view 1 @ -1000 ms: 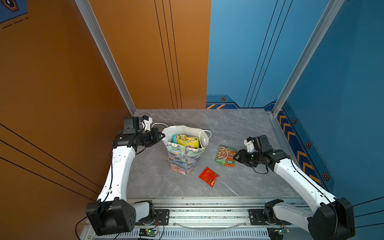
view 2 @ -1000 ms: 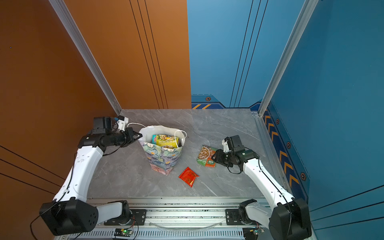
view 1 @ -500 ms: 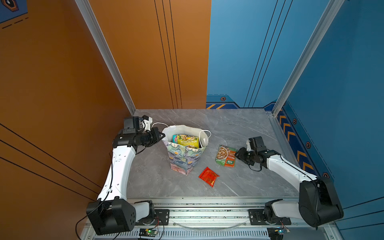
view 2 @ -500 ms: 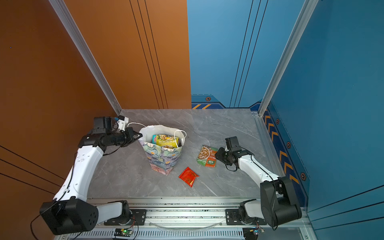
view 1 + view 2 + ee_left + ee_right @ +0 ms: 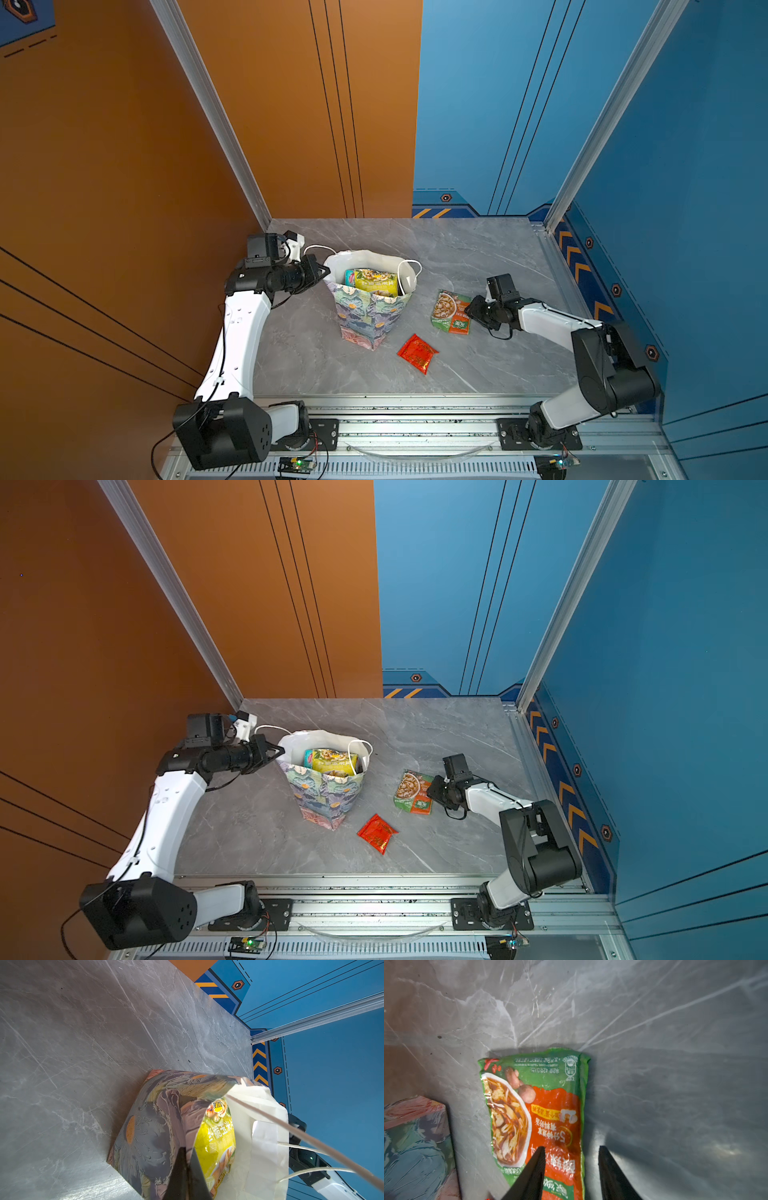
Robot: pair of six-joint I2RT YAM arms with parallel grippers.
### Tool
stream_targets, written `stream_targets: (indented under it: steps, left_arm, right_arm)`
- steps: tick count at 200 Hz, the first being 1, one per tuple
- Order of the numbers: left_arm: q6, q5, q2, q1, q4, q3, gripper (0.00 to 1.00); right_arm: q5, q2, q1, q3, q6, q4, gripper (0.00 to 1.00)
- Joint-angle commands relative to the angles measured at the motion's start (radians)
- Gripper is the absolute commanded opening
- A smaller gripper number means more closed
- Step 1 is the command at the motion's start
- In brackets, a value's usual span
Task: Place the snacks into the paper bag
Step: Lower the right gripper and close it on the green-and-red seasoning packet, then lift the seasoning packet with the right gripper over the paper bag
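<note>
Inside the paper bag [image 5: 365, 316] sits a yellow packet [image 5: 376, 282]; left pincer [image 5: 327, 272] grips its rim, right pincer [image 5: 572, 1147] released.

Paper bag [image 5: 368, 318]: its walls hide all but the tops of a yellow packet [image 5: 376, 282] and a teal packet [image 5: 349, 276]. Red packet [image 5: 417, 353], at 5 o'clock of the bag: print too small to read. Green-orange packet [image 5: 548, 1109], right wrist view: near end cut off by the frame edge.
</note>
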Motion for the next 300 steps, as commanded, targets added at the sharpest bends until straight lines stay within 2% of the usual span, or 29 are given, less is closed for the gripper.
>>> stream_targets:
  steps: [1, 43, 66, 88, 99, 129, 173, 224, 256, 300]
  left_arm:
    - [-0.005, 0.019, -0.006, 0.014, 0.064, -0.002, 0.00]
    - [-0.005, 0.021, -0.005, 0.013, 0.064, -0.001, 0.00]
    - [-0.007, 0.024, -0.005, 0.014, 0.064, -0.004, 0.00]
    - [-0.007, 0.024, -0.005, 0.015, 0.064, -0.004, 0.00]
    - [-0.007, 0.026, -0.005, 0.016, 0.064, -0.002, 0.00]
    - [-0.007, 0.025, -0.005, 0.015, 0.064, -0.003, 0.00]
    - [-0.007, 0.025, -0.004, 0.015, 0.064, -0.003, 0.00]
    - [-0.008, 0.026, -0.007, 0.015, 0.064, -0.004, 0.00]
    - [-0.010, 0.025, -0.008, 0.016, 0.065, -0.004, 0.00]
    - [-0.010, 0.023, -0.006, 0.012, 0.065, 0.000, 0.00]
  right_arm:
    - [0.033, 0.035, 0.013, 0.002, 0.027, 0.048, 0.44]
    - [0.030, 0.081, 0.025, 0.005, 0.046, 0.090, 0.30]
    - [0.036, 0.071, 0.028, 0.008, 0.045, 0.086, 0.14]
    - [0.052, 0.046, 0.030, 0.010, 0.041, 0.069, 0.09]
    - [0.058, 0.032, 0.029, 0.014, 0.035, 0.058, 0.00]
    - [0.064, -0.029, 0.031, 0.034, 0.026, 0.021, 0.00]
    - [0.110, -0.195, 0.045, 0.109, 0.020, -0.092, 0.00]
    - [0.205, -0.354, 0.066, 0.299, -0.027, -0.243, 0.00]
    - [0.235, -0.370, 0.096, 0.444, -0.060, -0.285, 0.00]
    - [0.282, -0.306, 0.192, 0.639, -0.106, -0.272, 0.00]
